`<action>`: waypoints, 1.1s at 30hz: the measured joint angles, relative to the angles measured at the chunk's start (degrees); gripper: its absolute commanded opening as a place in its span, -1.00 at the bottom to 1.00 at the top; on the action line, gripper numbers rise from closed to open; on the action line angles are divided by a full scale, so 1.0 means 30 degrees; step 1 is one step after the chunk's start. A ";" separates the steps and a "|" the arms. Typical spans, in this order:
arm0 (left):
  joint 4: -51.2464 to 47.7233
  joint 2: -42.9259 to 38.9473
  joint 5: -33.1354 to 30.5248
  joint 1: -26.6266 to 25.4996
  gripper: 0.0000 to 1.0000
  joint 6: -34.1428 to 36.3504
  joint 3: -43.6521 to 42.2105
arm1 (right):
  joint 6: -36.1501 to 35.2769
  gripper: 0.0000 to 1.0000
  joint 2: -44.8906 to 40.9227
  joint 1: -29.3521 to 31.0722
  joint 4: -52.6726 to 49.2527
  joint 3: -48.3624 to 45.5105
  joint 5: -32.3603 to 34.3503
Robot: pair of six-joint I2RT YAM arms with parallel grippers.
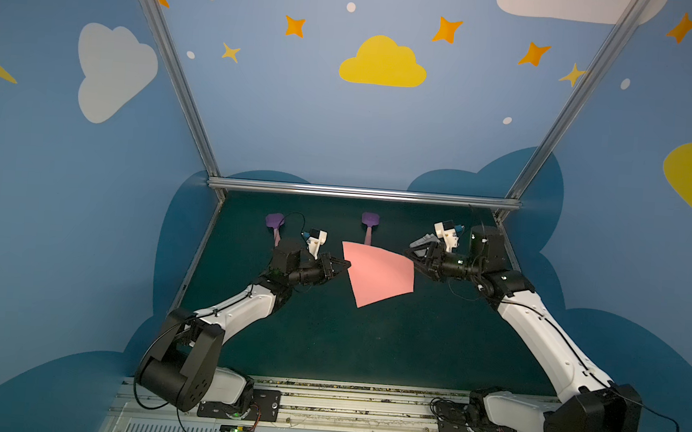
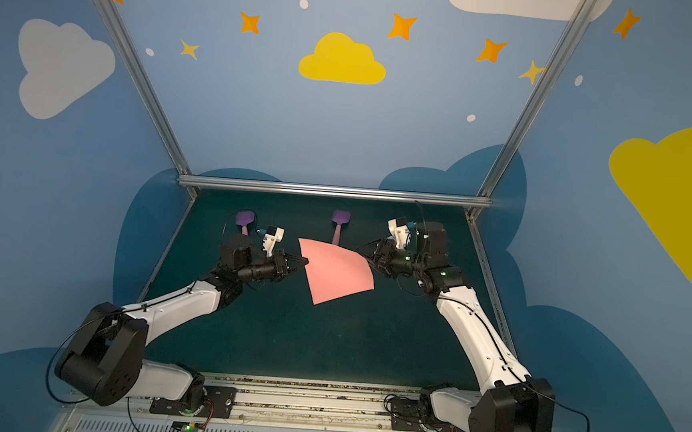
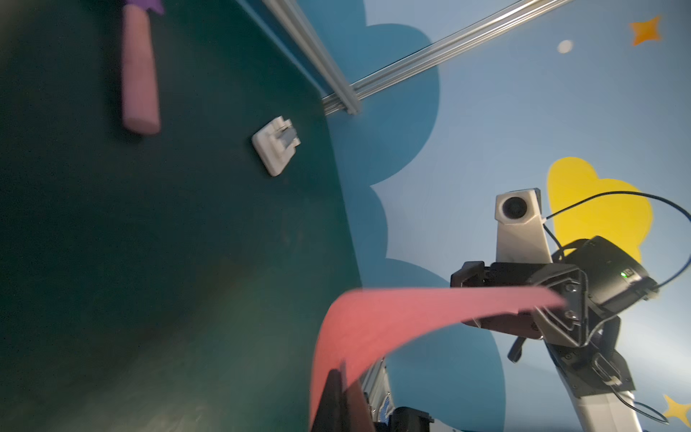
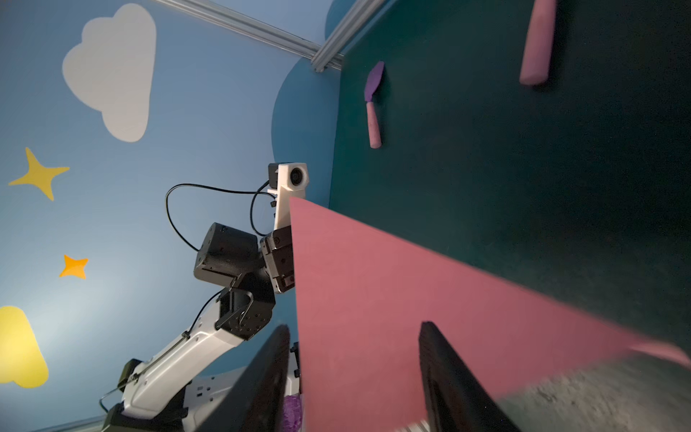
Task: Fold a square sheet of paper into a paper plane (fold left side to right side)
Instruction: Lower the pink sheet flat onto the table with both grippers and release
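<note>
In both top views you see the sheet (image 1: 377, 275) held above the middle of the dark green mat (image 1: 327, 341); it is thin, smooth, salmon-pink and bowed. Your left gripper (image 1: 346, 263) is clamped on its left edge. In the right wrist view, the right gripper (image 4: 355, 325) has its black jaws apart around the right edge. Two spatulas (image 1: 369, 226) lie at the far side.

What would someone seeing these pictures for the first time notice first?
The salmon-pink square sheet of paper stands out most, bowed in the air over the dark green table, with the left hand shut on its left edge and the right hand open at its right corner. Behind it, two purple spatulas with pink handles lie at the table's far side, under a yellow cloud painted on the blue back wall.
</note>
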 measured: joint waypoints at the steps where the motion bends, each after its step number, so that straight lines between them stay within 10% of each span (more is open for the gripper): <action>1: -0.0772 -0.0007 -0.0168 0.0000 -0.93 0.0219 0.0000 | -0.0044 0.26 -0.0204 -0.0058 -0.0036 -0.0525 0.0291; 12: -0.8728 0.1617 -0.0758 -0.0015 -0.93 0.3264 0.0750 | -0.1515 0.31 -0.2543 -0.1086 -0.0933 -0.4889 0.3009; 21: -1.4826 0.3920 -0.1603 -0.0029 -0.93 0.6696 0.4619 | -0.3650 0.14 0.0976 0.0758 -0.1122 -0.5217 0.2922; 33: -1.9963 0.7344 -0.3351 -0.0036 -0.93 1.0499 0.9100 | -0.5952 -1.00 0.8750 0.3075 -0.1035 -0.0597 0.3388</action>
